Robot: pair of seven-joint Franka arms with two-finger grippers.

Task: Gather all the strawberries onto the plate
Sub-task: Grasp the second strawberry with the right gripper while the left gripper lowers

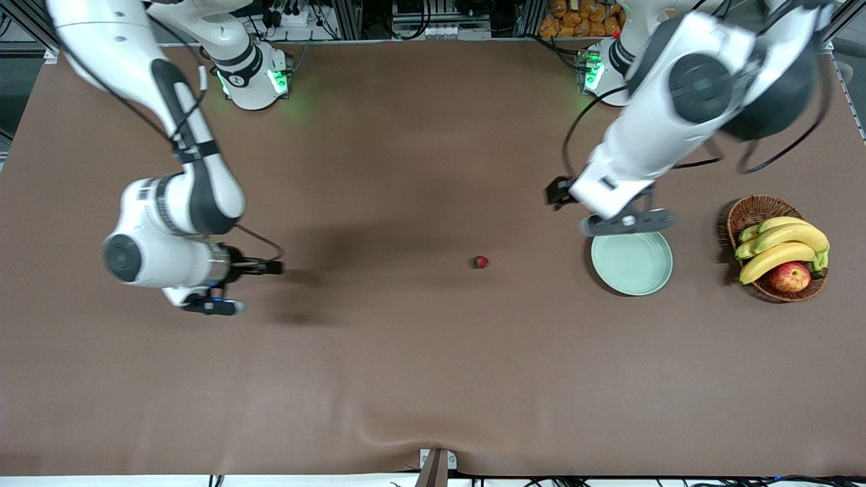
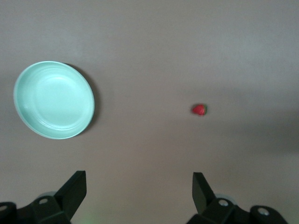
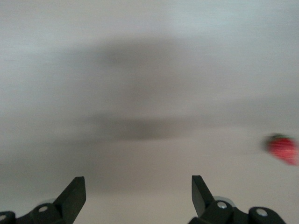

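Observation:
One small red strawberry (image 1: 480,262) lies on the brown table, toward the right arm's end from the pale mint-green plate (image 1: 632,262). The plate holds nothing. No other strawberries are in view. My left gripper (image 1: 629,222) is open and empty, up over the plate's rim. Its wrist view shows the plate (image 2: 53,100) and the strawberry (image 2: 199,109) beyond the open left gripper (image 2: 139,186). My right gripper (image 1: 267,268) is open and empty, low over bare table toward the right arm's end. The strawberry (image 3: 282,149) shows blurred at the edge of its wrist view, off to one side of the right gripper (image 3: 138,186).
A brown wicker basket (image 1: 747,210) with bananas (image 1: 785,247) and an apple (image 1: 790,276) stands beside the plate at the left arm's end. The brown table has a small bracket at its near edge.

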